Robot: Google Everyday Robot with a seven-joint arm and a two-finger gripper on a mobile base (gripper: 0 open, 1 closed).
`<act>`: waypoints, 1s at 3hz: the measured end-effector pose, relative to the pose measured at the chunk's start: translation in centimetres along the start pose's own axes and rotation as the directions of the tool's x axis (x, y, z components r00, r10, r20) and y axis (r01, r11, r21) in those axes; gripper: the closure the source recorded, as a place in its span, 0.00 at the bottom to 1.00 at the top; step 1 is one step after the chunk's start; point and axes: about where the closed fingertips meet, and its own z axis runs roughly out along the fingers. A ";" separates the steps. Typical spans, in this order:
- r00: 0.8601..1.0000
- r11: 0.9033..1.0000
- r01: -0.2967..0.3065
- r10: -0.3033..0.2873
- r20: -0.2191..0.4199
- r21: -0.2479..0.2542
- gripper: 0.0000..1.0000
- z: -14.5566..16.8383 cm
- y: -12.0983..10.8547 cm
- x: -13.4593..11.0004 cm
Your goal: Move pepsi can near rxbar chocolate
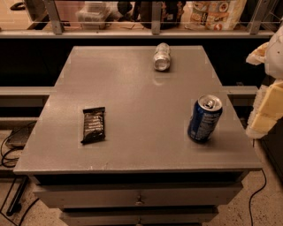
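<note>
The pepsi can [204,118], dark blue with white lettering and a silver top, stands upright near the right edge of the grey table [141,145]. The rxbar chocolate [93,125], a flat bar in a glossy black wrapper, lies on the left part of the table, well apart from the can. My gripper [266,108] shows as a pale cream shape at the right edge of the camera view. It is just right of the can, off the table's side, and holds nothing that I can see.
A silver-grey can [162,56] lies on its side at the far middle of the table. Behind the table runs a shelf with railing posts and snack packages [216,13]. Drawers [139,199] sit under the table front. Cables lie on the floor at left.
</note>
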 end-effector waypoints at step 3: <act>0.989 0.997 0.074 -0.069 0.132 -0.035 0.00 2.3 0.5 -1.5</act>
